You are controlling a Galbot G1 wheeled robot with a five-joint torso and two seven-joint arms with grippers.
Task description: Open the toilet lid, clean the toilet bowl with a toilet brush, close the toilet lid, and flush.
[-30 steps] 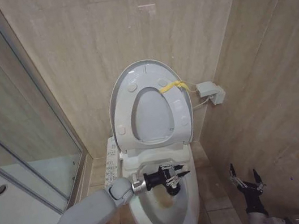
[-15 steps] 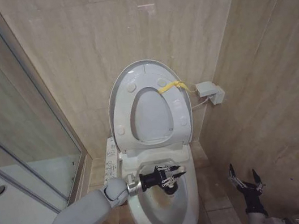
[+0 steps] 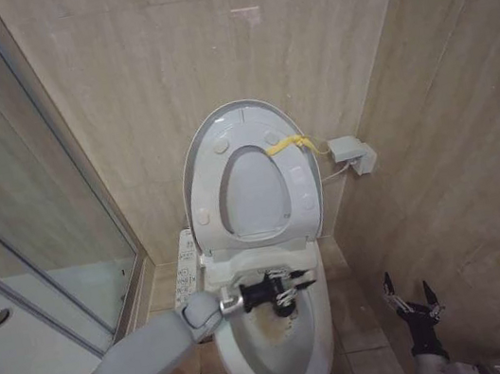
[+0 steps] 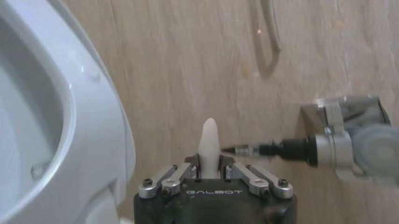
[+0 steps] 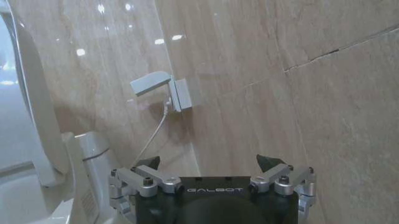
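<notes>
Left end effector (image 3: pixel 297 284) clamps toilet brush (image 4: pixel 208 145), handle upright above bowl (image 3: pixel 281 345).

The head camera looks down from high up at the toilet bowl (image 3: pixel 278 341) and open lid (image 3: pixel 250 175). The left wrist camera sits close behind its gripper (image 4: pixel 210 164), facing the wall. The right wrist camera sits above the bowl rim, about level with the wall box (image 3: pixel 352 153) (image 5: pixel 163 88); only it shows the wall box.

toilet lid (image 3: pixel 248 163) upright behind toilet bowl (image 3: pixel 278 341) | left gripper (image 3: pixel 291 288) over bowl | right gripper (image 3: pixel 410 299) right of toilet
</notes>
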